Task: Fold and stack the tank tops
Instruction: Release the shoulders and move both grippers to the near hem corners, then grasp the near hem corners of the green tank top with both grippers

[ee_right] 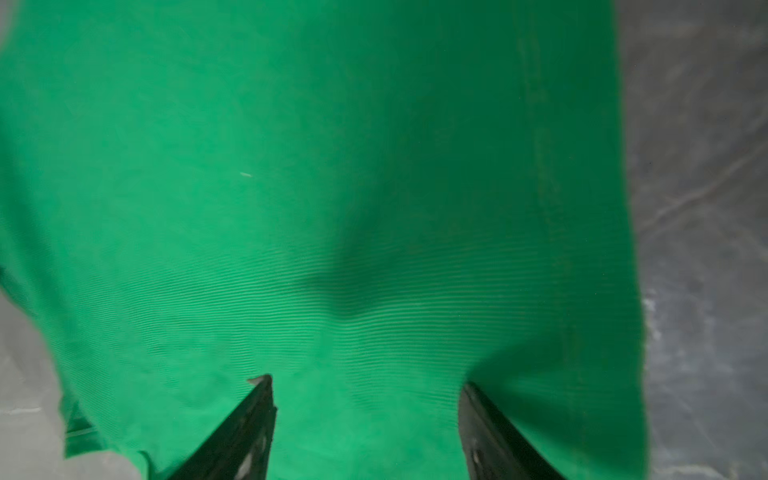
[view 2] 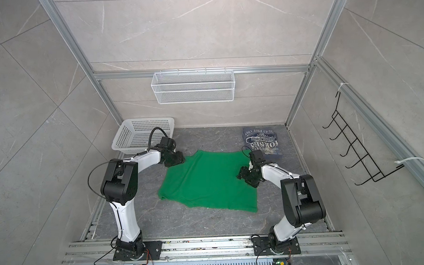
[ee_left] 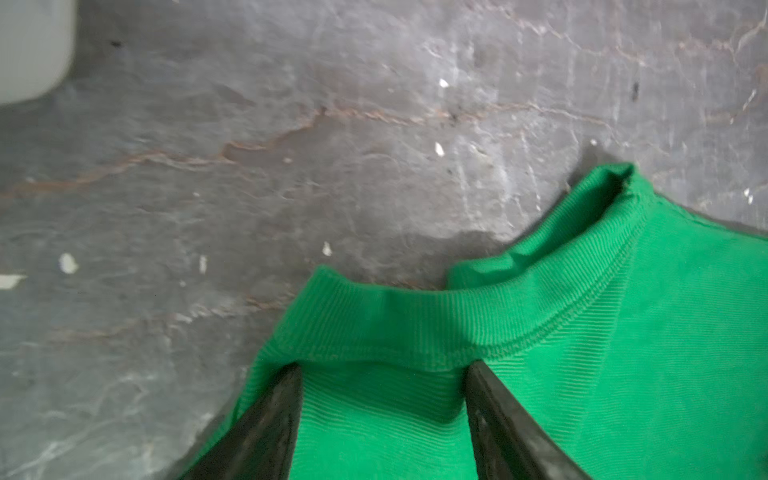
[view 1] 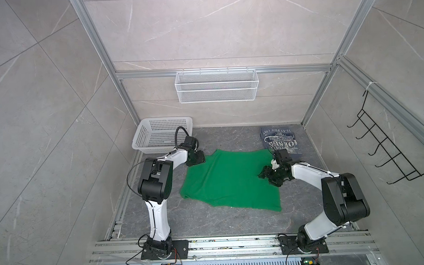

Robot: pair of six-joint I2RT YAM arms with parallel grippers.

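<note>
The bright green tank top lies spread out in the middle of the dark table, with ribbed strap edges showing in the left wrist view. The slate-blue tank top with white lettering lies folded at the back right, touching the green one's far right corner. My left gripper stands open over the green top's far left corner, its fingers apart on the cloth. My right gripper is open above the green top near its right edge.
A white perforated basket stands at the back left, just behind my left arm. A white wire basket hangs on the back wall. A black hook rack hangs on the right wall.
</note>
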